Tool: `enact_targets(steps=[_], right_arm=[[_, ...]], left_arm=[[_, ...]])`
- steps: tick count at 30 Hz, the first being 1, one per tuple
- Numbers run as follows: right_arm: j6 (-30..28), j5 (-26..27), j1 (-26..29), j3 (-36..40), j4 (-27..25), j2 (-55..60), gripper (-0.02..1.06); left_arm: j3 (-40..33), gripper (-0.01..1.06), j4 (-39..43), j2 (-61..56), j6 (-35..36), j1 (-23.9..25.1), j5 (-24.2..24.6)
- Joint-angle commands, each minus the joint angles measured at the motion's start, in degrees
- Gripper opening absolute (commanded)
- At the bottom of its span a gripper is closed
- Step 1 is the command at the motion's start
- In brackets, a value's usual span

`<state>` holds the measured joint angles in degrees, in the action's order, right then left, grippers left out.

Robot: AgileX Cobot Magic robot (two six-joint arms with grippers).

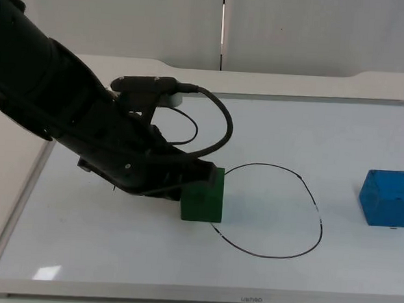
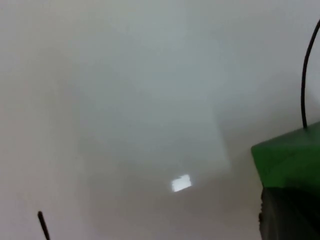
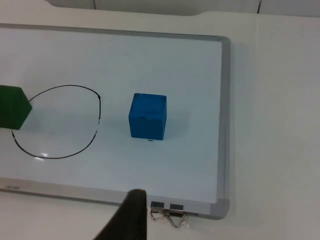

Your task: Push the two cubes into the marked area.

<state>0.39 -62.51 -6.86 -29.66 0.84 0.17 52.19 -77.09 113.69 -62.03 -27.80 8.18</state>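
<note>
A green cube (image 1: 203,198) sits on the left edge of the black hand-drawn outline (image 1: 299,251) on the whiteboard. My left gripper (image 1: 184,180) is low against the cube's left side, mostly hidden under its own arm. In the left wrist view the green cube (image 2: 290,157) lies right against the gripper's black tip (image 2: 287,216), and a stretch of the outline (image 2: 304,75) runs beyond it. A blue cube (image 1: 389,197) rests to the right of the outline, apart from it. The right wrist view shows the blue cube (image 3: 147,116), the outline (image 3: 95,127) and the green cube (image 3: 12,107); my right gripper (image 3: 127,220) waits off the board's near edge.
The whiteboard (image 1: 200,297) has a raised grey frame all round. Two metal binder clips (image 3: 167,216) hang on the frame near the right gripper. Bare white board lies between the outline and the blue cube.
</note>
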Motion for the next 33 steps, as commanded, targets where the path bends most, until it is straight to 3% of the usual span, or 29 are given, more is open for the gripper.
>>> enact_targets(steps=[1, 33], right_arm=[[-0.1, 0.7, 0.2, 0.2, 0.2, -0.2, 1.05], [-0.1, 0.7, 0.2, 0.2, 0.2, -0.2, 1.05]], left_arm=[[0.2, 0.00, -1.3, 0.0, 0.0, -0.3, 0.8], [0.2, 0.00, -4.1, 2.2, 0.6, -0.3, 5.9]])
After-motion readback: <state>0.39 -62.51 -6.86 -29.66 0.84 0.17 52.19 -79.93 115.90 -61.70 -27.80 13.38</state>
